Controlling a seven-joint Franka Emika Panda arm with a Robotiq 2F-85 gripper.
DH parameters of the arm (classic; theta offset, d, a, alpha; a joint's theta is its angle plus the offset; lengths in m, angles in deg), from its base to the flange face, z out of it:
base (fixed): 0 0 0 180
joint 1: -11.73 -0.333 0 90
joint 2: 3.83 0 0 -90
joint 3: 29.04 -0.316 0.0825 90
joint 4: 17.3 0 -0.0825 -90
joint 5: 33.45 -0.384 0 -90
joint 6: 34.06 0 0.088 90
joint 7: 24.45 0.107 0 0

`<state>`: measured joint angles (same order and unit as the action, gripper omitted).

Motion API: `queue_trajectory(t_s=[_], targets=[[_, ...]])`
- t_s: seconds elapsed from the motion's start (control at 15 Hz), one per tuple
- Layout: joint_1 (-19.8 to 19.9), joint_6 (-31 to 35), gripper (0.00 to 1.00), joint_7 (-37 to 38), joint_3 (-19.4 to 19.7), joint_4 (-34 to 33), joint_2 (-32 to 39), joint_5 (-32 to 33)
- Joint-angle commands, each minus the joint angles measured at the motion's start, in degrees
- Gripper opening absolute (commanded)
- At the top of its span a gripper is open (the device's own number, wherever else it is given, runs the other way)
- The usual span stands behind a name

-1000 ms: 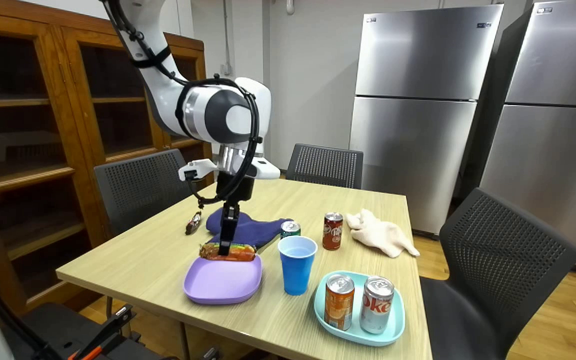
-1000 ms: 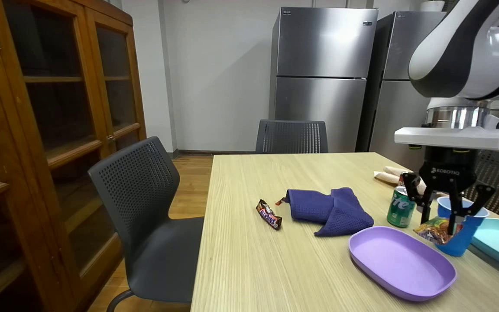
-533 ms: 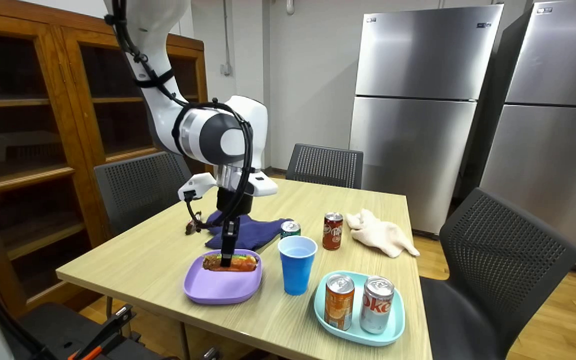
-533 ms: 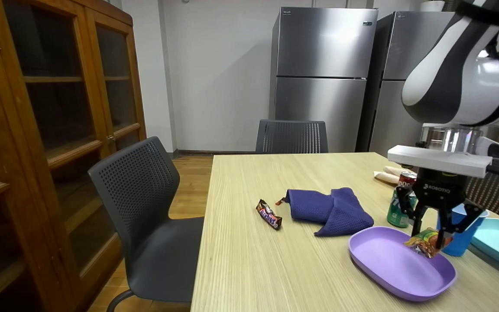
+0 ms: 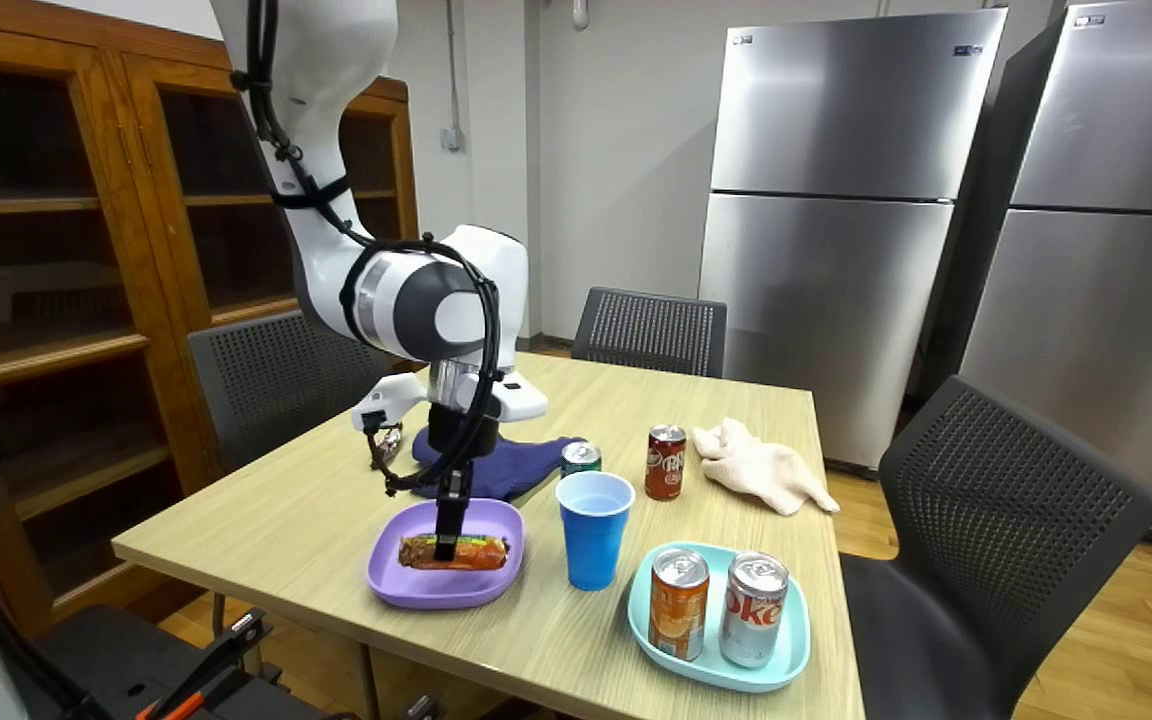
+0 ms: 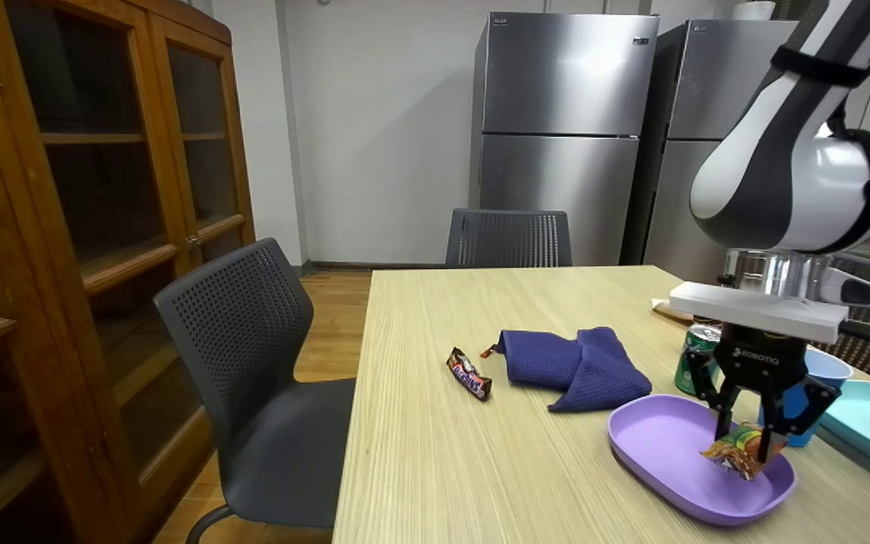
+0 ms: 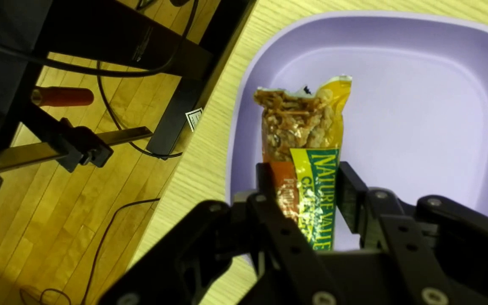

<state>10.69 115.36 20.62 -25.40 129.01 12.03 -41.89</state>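
Beige table (image 6: 510, 468), wooden cabinet (image 5: 166, 290) (contents unclear)

The wrapped bar (image 7: 305, 165) is marked "NATURE VALLE" in legible letters; smaller lettering on it is blurred. The gripper (image 6: 743, 444) bears "ROBOTIQ" on its black housing. In an exterior view, the dark red can (image 5: 665, 465) reads "Dr Pepper" and the silver can (image 5: 754, 620) shows "oke".
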Motion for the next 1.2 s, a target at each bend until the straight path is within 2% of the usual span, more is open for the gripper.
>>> queue_trajectory(t_s=[0.0, 0.4, 0.47, 0.6, 0.8, 0.93, 1.13], targets=[[-1.46, 1.58, 0.15, 0.33, 0.22, 1.11, 0.07, -0.49], [-2.25, 2.13, 0.15, 0.31, 0.30, 1.30, 0.74, -0.63], [-2.12, 1.83, 0.65, -0.01, 0.20, 1.47, 0.27, -0.90], [-2.01, 1.34, 0.73, -0.31, 0.19, 1.64, -0.37, -0.93], [-2.01, 0.93, 0.95, -0.38, 0.26, 1.77, -0.80, -0.77], [-1.63, -1.43, 1.00, -1.52, -0.03, 1.49, -1.48, -0.89], [-1.67, -4.59, 1.00, -3.83, -0.09, 1.40, -3.74, 0.46]])
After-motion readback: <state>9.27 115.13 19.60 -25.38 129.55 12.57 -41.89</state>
